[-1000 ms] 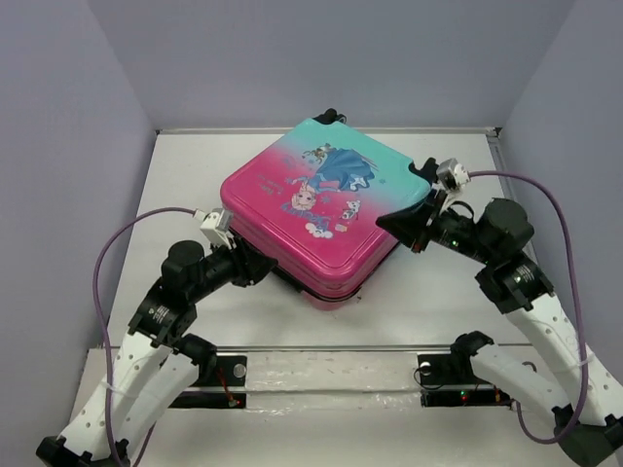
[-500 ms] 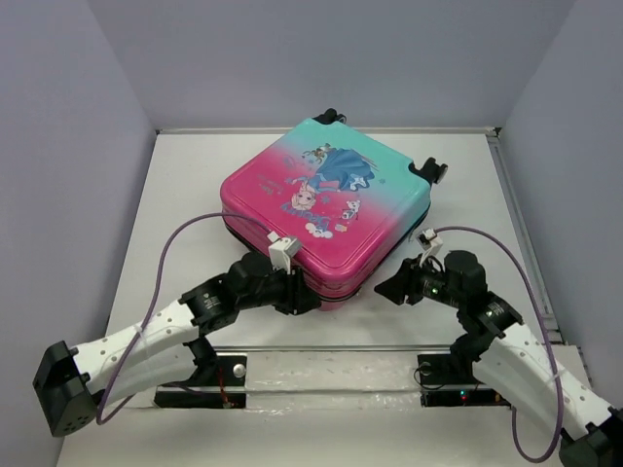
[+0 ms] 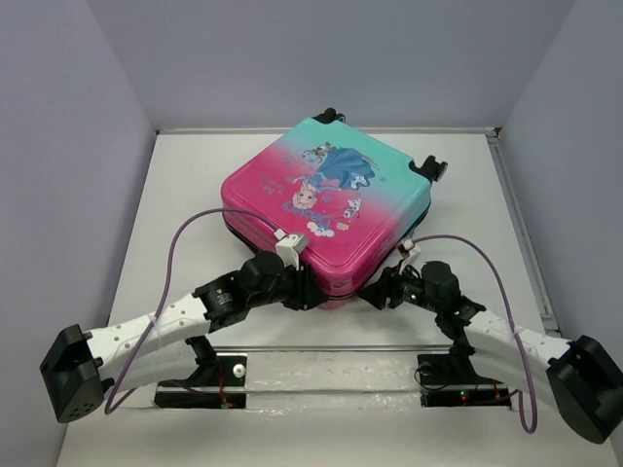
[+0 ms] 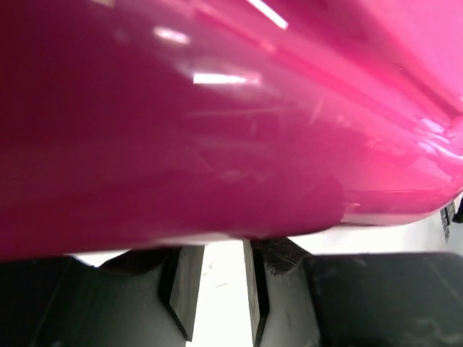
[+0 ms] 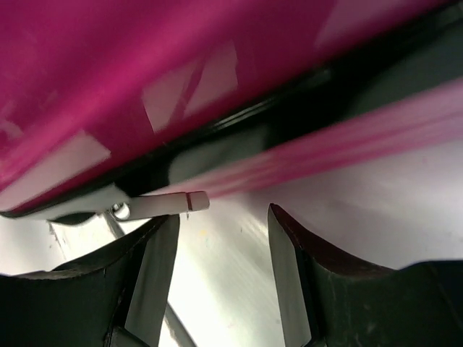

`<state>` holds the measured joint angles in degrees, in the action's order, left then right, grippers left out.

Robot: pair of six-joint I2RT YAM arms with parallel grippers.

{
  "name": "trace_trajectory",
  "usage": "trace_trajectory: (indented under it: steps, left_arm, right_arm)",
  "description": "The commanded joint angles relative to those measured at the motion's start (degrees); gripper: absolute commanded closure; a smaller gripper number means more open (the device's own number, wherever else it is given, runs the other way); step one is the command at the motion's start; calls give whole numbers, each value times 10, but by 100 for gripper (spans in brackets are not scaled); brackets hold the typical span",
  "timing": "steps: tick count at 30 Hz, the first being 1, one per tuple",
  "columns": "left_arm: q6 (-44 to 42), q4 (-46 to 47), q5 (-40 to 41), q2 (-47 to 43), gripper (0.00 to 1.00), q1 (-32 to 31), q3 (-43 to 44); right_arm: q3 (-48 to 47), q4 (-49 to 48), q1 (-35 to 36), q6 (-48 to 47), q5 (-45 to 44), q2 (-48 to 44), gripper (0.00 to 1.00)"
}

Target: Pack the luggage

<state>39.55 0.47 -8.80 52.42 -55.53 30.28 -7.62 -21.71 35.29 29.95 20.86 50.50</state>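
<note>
While the closed suitcase (image 3: 326, 209) lies flat on the counter (image 3: 180, 195), your left tool (image 4: 217, 289) is narrowly parted and your right tool (image 5: 221, 267) is wide. Both are empty, at its near corner. Risk: the zipper pull (image 5: 170, 204) sits off-centre, so closing may miss it.

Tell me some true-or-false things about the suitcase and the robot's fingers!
1. The suitcase lies flat, picture side up. True.
2. Its lid is wide open. False: the lid is down.
3. The right fingers pinch a yellow sock. False: nothing sits between them.
4. The left fingers are close to the suitcase's pink shell. True.
5. A white tab sticks out near the right fingers. True.
</note>
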Motion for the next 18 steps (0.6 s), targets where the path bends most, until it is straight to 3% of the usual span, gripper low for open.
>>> trace_trajectory:
  steps: [1, 5, 10, 14, 18]
  left_arm:
    - [-15, 75, 99, 10, 62, 9, 50]
    - [-21, 75, 115, 11, 62, 9, 58]
    - [-24, 89, 109, 15, 62, 11, 64]
    - [-22, 96, 98, 26, 62, 11, 68]
    - [-23, 98, 100, 20, 62, 11, 67]
  right_arm:
    - [0, -160, 14, -30, -15, 32, 42]
    - [5, -141, 27, -36, -6, 11, 44]
    - [10, -87, 27, -49, -67, -56, 45]
    - [-16, -107, 27, -56, -44, -9, 46]
    - [-22, -153, 32, -42, -30, 38, 53]
